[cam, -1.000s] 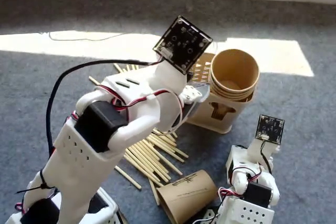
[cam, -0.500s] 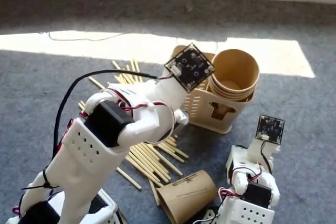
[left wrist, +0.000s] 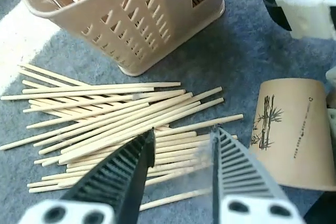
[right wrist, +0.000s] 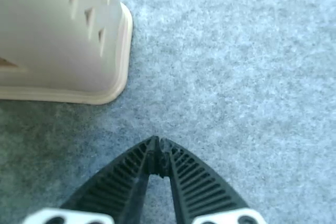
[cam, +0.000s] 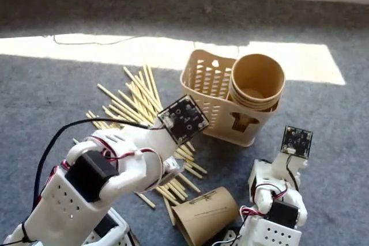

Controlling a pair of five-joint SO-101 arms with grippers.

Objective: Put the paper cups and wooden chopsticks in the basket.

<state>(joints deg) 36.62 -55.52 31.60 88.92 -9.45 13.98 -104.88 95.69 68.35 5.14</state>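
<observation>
Grey carpet covers the surface, which carries two white arms. The left arm (cam: 98, 182) is folded forward and low, its wrist tipped down over the chopsticks (left wrist: 105, 124). The left claw (left wrist: 182, 132) hangs well above the pile with its jaws parted by a moderate gap. It holds nothing. The right arm (cam: 277, 200) is folded upright at its base, with its wrist pointing down at bare carpet beside a lower corner of the basket (cam: 210, 93). The right claw (right wrist: 159, 142) has its tips pressed together and grips nothing. Count of items: one beige slotted basket, standing upright. One stack of paper cups (cam: 258, 82) sits nested in the basket's end compartment; the number in the stack cannot be told. One loose paper cup (cam: 204, 214) lies on its side on the carpet between the two arm bases, just beside the near end of the pile. The chopsticks number well over twenty and lie scattered and overlapping beside the basket.
</observation>
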